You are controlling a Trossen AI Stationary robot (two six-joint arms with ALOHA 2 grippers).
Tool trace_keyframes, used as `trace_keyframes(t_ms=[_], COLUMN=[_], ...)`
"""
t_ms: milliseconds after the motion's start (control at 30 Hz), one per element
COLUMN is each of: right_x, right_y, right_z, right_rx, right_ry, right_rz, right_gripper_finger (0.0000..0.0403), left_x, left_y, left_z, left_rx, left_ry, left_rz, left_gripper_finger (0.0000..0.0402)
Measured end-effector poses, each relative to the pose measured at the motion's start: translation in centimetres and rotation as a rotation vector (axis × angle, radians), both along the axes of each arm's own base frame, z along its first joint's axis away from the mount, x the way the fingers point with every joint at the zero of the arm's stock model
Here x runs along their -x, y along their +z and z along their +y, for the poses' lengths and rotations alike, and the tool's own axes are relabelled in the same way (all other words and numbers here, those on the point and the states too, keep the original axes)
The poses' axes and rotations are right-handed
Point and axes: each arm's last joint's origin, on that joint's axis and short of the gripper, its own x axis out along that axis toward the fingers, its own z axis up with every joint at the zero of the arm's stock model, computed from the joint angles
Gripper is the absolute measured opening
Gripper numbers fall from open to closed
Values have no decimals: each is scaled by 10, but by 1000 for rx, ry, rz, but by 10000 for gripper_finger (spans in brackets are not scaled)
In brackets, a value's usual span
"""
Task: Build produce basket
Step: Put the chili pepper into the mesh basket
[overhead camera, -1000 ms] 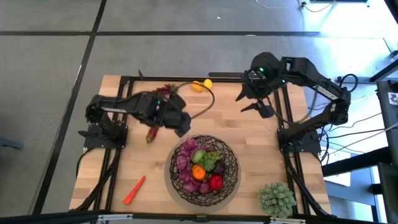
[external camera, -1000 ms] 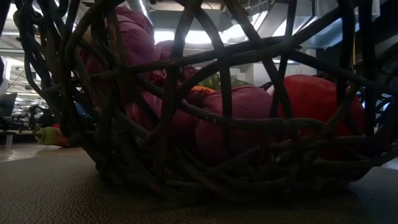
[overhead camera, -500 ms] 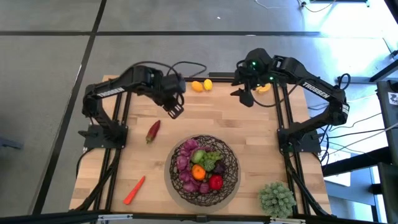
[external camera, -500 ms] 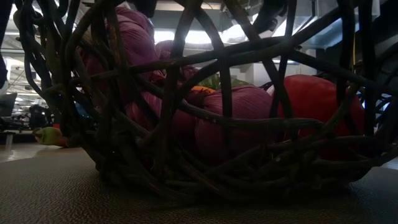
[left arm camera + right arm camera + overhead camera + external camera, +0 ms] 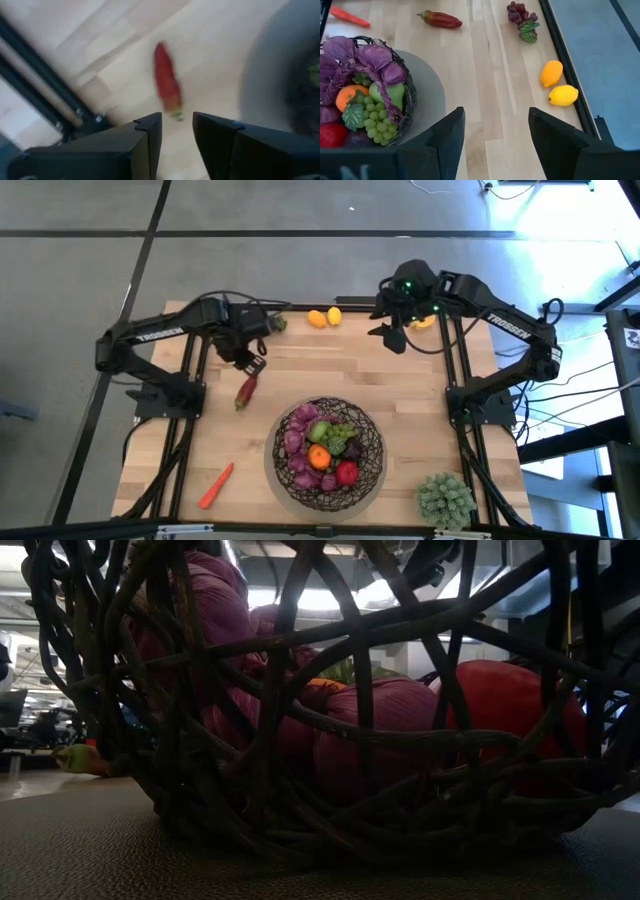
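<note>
Pale wood table point(image 5: 400, 395): basket point(image 5: 329, 442) at 6 o'clock, carrot point(image 5: 215, 485) at 8, red pepper point(image 5: 245, 391) at 9, lemons point(image 5: 324, 317) at 12, spiky green plant point(image 5: 445, 498) at 5.

Left arm reaches in from the left edge toward the table's far side, left gripper point(image 5: 252, 359) above the wood, fingers point(image 5: 142, 145) slightly apart, holding nothing. Right arm bends in from the right edge to the far side, right gripper point(image 5: 392, 335) raised, fingers point(image 5: 445, 140) partly open, empty.
</note>
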Motion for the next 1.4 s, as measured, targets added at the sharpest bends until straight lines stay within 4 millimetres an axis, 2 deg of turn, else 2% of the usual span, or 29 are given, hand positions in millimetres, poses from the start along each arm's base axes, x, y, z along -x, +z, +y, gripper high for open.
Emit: trace_keyframes(t_ms=[100, 300, 633, 833, 1000, 1200, 1400], right_x=[-1, -3, -3, -3, -3, -3, -3], right_y=[0, 0, 0, 0, 0, 0, 0], right_z=[3, 7, 8, 8, 8, 8, 8], right_rx=[1, 1, 1, 2, 2, 2, 3], right_ry=[13, 33, 38, 38, 38, 38, 39], right_rz=[1, 1, 1, 1, 0, 0, 0], right_gripper_finger=[211, 211, 211, 211, 211, 211, 211], left_x=[7, 5, -10, -2, 0, 5, 7], left_y=[-18, -51, -104, -132, -142, -148, -149], left_z=[-5, -9, 2, 10, 19, 24, 29], left_rx=[22, 81, -6, -88, -157, -126, -109], left_ry=[39, 84, 72, 49, 29, -5, -112], left_rz=[53, 49, -103, -88, -105, -107, -112], left_gripper_finger=[98, 98, 98, 98, 98, 98, 98])
